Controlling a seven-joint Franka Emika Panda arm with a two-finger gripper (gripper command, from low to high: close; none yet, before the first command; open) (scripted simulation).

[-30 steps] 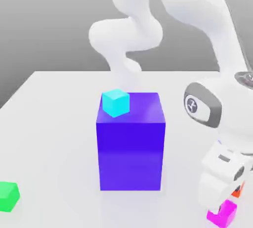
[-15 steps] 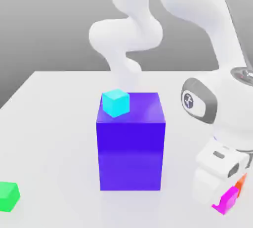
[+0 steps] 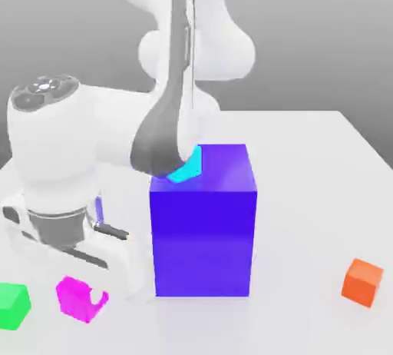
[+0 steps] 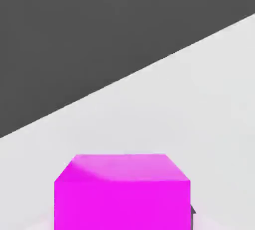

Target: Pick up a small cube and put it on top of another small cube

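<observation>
Where the white, smooth-shelled hand hangs low at the exterior view's left, the gripper (image 3: 90, 305) is seen pinched onto the small cube (image 3: 77, 297), a glossy magenta-pink block with crisp edges and flat faces. The cube is held just above the pale tabletop (image 3: 307, 192), and one white fingertip (image 3: 100, 298) is pressed against its side. Through the hand view the same cube (image 4: 122, 191) is shown close up, its top face catching a soft sheen and its front face an even, saturated pink, with the matte light table (image 4: 199, 99) spread behind it and a dark grey backdrop beyond. Just beside the held cube, toward the exterior view's left edge, a small green cube (image 3: 13, 306) is set on the table. Near the middle a big blue-violet block (image 3: 203, 230) is stood upright, tall and box-shaped, its sides faintly reflective and its foot mirrored on the polished surface. On its top, at the corner nearest the arm, a small cyan cube (image 3: 187, 167) is partly hidden by a grey, rounded joint cover of the arm (image 3: 165, 138). Well apart, toward the exterior view's right, a small orange cube (image 3: 362, 281) is rested on the table. The arm's links are rounded, plastic-looking and white, with darker grey bands.
</observation>
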